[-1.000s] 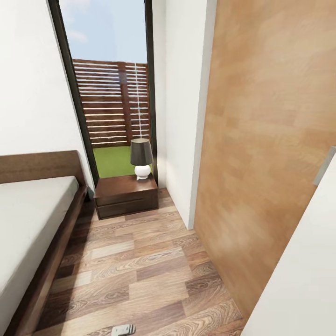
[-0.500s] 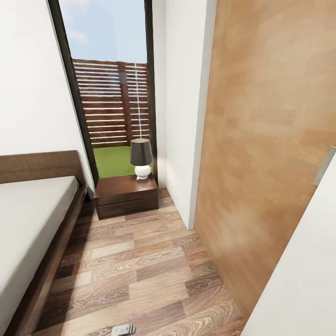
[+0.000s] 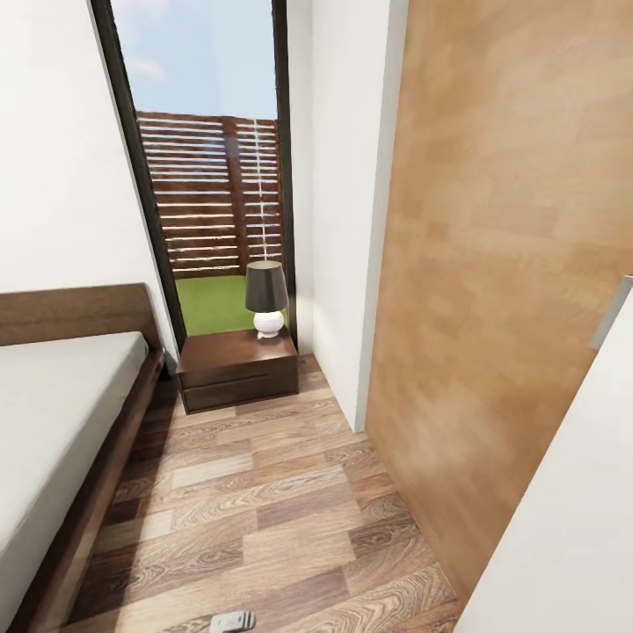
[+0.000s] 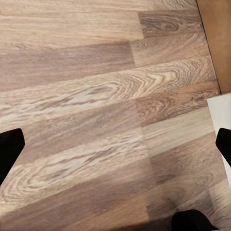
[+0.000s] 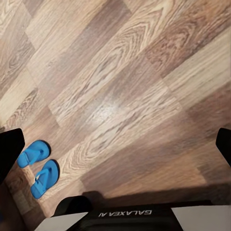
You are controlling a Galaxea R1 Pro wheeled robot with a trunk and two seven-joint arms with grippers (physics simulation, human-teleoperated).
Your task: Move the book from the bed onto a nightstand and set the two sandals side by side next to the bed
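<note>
Sandals already side by side on floor; nightstand beside bed lacks book; both claws wide, empty.

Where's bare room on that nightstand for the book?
The nightstand top is bare across its front and its half nearer the bed. The lamp takes the back corner by the window. The floor strip between bed and wardrobe panel looks open.

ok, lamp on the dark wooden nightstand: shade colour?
Dark grey-brown shade over a white round base, seen best in the head view.
</note>
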